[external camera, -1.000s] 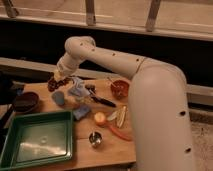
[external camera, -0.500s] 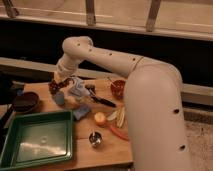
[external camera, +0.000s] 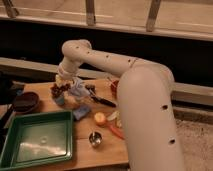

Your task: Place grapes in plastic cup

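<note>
The white arm (external camera: pixel 120 67) reaches over the wooden worktop (external camera: pixel 102 150) from the right and bends down at its far-left part. The gripper (external camera: pixel 64 89) hangs well above the table there, its fingers closed. The grapes (external camera: pixel 59 90), a small dark reddish bunch, sit right at its tip, pinched between the fingers.

The green tray (external camera: pixel 37 137) serves as landmark. The grapes are just beyond its far edge, above its right part. The plastic cup (external camera: pixel 60 100) seems to be the small light-blue shape just under the grapes, between them and the tray. A flat blue block (external camera: pixel 81 113) lies off the tray's far right corner. A shiny steel cup (external camera: pixel 94 138) stands to the tray's right. A dark brown bowl (external camera: pixel 26 101) sits beyond its far left corner.
</note>
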You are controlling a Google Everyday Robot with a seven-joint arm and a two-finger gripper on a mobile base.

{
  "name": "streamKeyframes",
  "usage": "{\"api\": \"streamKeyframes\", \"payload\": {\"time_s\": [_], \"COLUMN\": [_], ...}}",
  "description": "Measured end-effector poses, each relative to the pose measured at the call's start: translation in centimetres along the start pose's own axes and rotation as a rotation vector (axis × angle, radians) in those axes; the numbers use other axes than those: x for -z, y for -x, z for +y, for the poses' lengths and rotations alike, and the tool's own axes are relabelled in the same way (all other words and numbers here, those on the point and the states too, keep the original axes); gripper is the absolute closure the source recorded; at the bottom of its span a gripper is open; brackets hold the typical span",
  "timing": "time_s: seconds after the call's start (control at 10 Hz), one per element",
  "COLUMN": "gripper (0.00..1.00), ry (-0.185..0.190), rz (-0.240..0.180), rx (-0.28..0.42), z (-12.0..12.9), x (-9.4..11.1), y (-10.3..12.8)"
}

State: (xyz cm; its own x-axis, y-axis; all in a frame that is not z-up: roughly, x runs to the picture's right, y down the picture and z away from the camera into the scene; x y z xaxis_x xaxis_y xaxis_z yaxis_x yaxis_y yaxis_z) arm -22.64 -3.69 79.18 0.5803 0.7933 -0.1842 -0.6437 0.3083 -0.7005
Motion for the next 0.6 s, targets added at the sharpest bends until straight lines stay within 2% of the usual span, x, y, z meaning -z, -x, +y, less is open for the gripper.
{"api": "streamKeyframes", "payload": {"time_s": [0.3, 0.6], "gripper": [1.0, 1.0], "ry": [0.002, 0.001], "rz": [0.032, 0.088], "rx": [0.007, 0.061], "z": [-0.3, 0.3], "x": [-1.4, -3.6], "y": [0.5, 2.1]}}
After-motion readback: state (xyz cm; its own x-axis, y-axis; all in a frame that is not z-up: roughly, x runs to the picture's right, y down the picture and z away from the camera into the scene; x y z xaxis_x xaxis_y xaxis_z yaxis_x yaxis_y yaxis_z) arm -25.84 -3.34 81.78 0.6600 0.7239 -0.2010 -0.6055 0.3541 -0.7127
